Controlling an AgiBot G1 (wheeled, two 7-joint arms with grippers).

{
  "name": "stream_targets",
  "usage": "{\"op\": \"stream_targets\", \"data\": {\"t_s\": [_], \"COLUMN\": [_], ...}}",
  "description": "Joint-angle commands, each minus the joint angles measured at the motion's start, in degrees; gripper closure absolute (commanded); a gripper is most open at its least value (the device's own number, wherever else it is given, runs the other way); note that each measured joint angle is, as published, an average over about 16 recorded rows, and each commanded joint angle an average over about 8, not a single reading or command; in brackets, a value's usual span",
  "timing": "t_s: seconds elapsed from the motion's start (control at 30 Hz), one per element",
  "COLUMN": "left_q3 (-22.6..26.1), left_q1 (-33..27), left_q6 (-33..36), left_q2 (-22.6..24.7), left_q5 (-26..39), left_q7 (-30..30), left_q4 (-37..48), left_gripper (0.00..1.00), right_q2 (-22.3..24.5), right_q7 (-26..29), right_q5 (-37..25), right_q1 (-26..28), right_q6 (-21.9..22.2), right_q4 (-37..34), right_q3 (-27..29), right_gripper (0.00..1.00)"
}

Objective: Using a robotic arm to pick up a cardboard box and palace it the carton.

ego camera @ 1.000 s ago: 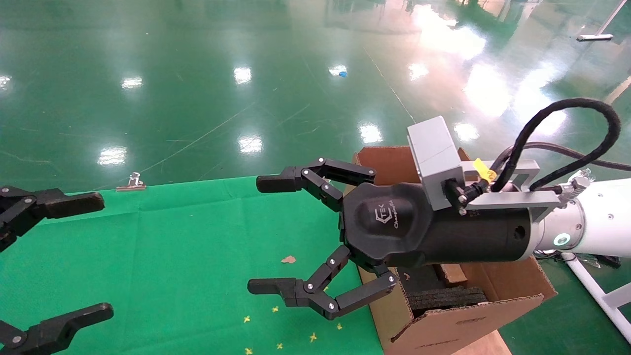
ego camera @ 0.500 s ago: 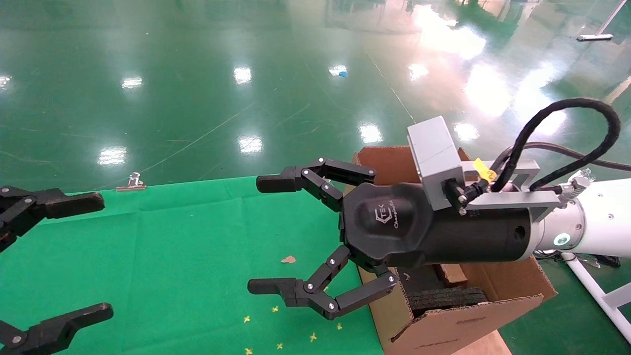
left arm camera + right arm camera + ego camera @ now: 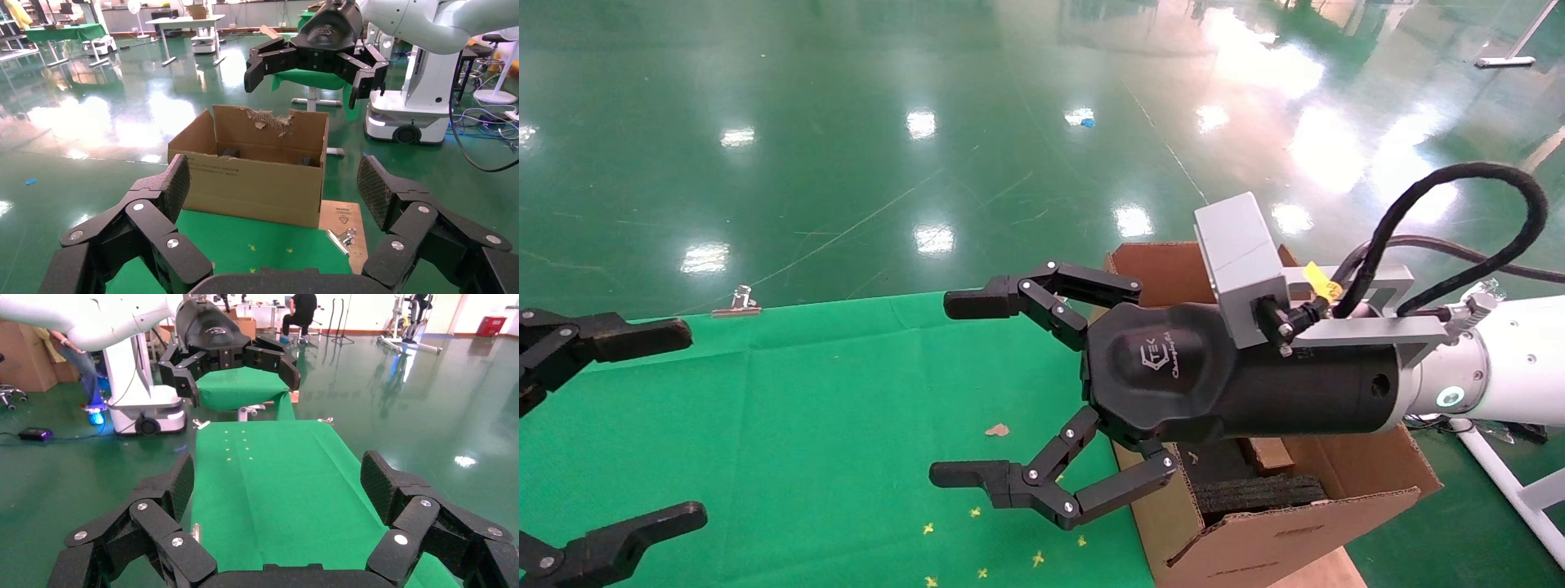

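no visible change across the frames, right hand (image 3: 952, 390) and left hand (image 3: 674, 420) unmoved, both spread wide

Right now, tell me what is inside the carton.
In the carton, black foam blocks and a brown cardboard piece show. The right hand, open and empty, covers most of the interior, so the small cardboard box cannot be confirmed there.

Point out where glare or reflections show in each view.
Head view: bright patches of ceiling light glare on the glossy green floor, strongest at upper right; the green cloth is matte. Left wrist view: a pale sheen on the floor beside the carton. Right wrist view: one small bright spot on the floor, none on the cloth.
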Motion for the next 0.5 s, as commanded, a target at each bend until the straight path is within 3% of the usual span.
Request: {"op": "stream_targets", "data": {"t_s": [0.03, 0.5], "left_q3": [0.0, 0.0], "left_q1": [0.0, 0.0], "left_q6": [0.0, 0.0], "left_q2": [0.0, 0.0], "left_q5": [0.0, 0.0], "left_q7": [0.0, 0.0], "left_q4": [0.0, 0.0], "left_gripper": [0.0, 0.0], "right_q2": [0.0, 0.0], "right_q7": [0.0, 0.0], "right_q5": [0.0, 0.0], "right_q1": [0.0, 0.0], "right_q6": [0.0, 0.0], "right_q4": [0.0, 0.0], "right_q3": [0.0, 0.0], "right_gripper": [0.0, 0.0]}}
